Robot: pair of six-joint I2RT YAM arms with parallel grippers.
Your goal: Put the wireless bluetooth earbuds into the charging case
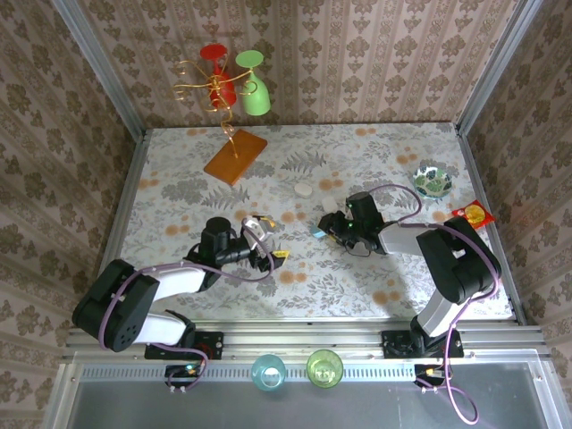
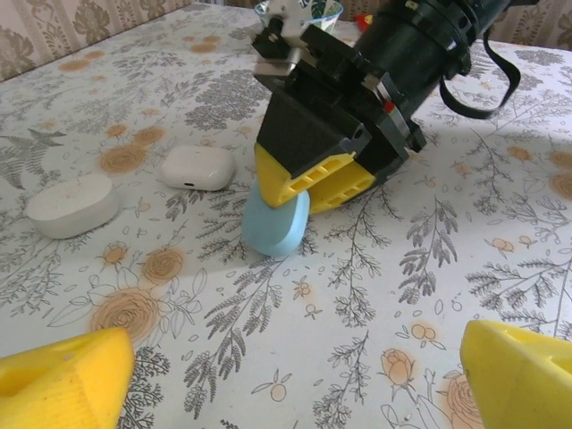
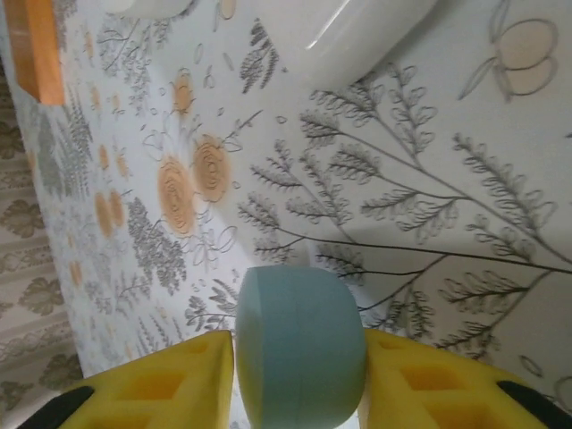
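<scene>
Your left pincer (image 2: 290, 380) gapes wide and holds nothing. At its twelve o'clock, your right pincer (image 2: 302, 183) is loosening its hold on the pale blue charging case (image 2: 275, 228), low over the table (image 2: 375, 295). At the case's ten o'clock lie a small white case (image 2: 197, 167) and a flat white case (image 2: 71, 206) — both apart from it.

Pale blue case (image 3: 299, 344), floral-patterned table (image 2: 375, 304)

- On the surface (image 1: 375, 152) we see the case (image 2: 275, 225) in the right hand (image 1: 327, 227)
- The left hand (image 1: 268, 248) lies near, to its left
- Behind them lie a second case (image 2: 197, 167) and a third case (image 2: 71, 204)
- A glass rack (image 1: 234, 107) stands back left, a bowl (image 1: 431, 181) back right
</scene>
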